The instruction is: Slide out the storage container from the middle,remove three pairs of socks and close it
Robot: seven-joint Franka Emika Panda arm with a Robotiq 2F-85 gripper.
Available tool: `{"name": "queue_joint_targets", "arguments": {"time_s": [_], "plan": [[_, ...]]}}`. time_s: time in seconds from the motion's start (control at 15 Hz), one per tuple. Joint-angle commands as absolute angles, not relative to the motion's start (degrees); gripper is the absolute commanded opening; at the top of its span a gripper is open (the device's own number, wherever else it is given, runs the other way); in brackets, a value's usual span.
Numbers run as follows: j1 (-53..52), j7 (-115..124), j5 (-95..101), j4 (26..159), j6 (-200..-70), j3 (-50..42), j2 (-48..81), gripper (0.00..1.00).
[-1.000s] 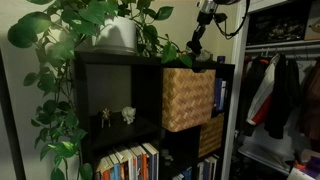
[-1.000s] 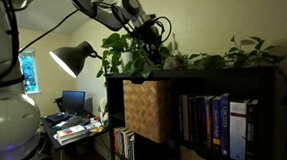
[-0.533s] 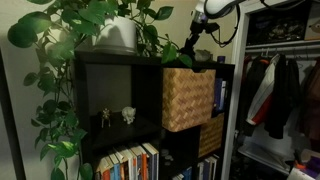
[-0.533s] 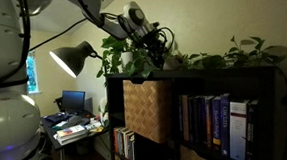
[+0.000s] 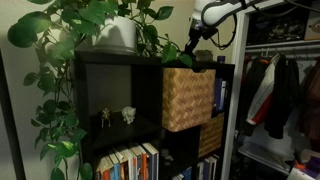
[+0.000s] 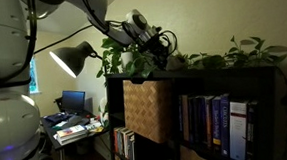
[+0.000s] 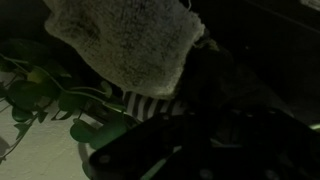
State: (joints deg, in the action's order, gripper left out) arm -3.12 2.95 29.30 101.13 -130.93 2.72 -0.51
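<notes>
**A:** Where's the basket?

**B:** The basket [image 5: 188,98] sits in the top row of the bookshelf [image 5: 110,58], next to a few books [image 5: 220,95]. Its woven front juts past the shelf edge, so it is slid out, not pushed home. That fits the job, since its open top has to come out from under the top board before anything can be lifted out.

**A:** And the socks?

**B:** In the wrist view, fuzzy grey socks [image 7: 125,40] fill the upper part of the picture. A striped cuff [image 7: 150,103] is tucked beneath them, right against the dark fingers [image 7: 205,85].

**A:** So the gripper has them?

**B:** The gripper [image 5: 197,42] is closed, and I judge it is beside that bundle, not holding it. Both exterior views show the cloth dimly. It rests on the shelf top, over the back of the basket and close to the houseplant [image 5: 90,20]. Leaves [image 7: 40,95] show behind the socks in the wrist view.

**A:** Why so high?

**B:** Probably so the gripper can reach the socks on the top board.

**A:** How far along is it?

**B:** I can't see into the basket and I see only that bundle on the shelf top, so I can't count pairs. The basket isn't pushed back in yet.

**A:** Any risks?

**B:** The leaves could snag, and soft cloth can slip from a narrow pinch.
</notes>
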Motion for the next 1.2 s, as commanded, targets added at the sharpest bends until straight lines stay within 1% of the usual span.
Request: {"name": "queue_joint_targets", "arguments": {"time_s": [0.0,0.07,0.4,0.67,0.8,1.13], "plan": [[-2.79,3.26,30.19,100.6,-129.57,2.71,-0.35,0.31],[-2.96,2.71,29.26,100.72,-128.91,2.88,-0.88,0.35],[-3.31,1.64,29.01,100.65,-128.46,3.48,-2.7,0.69],[-3.48,-0.46,25.18,100.62,-126.7,3.92,-4.44,0.95],[-3.68,-2.11,22.33,101.23,-124.62,4.13,-5.81,1.0],[-4.12,-3.04,17.04,105.38,-121.19,4.54,-11.55,1.0]]}}
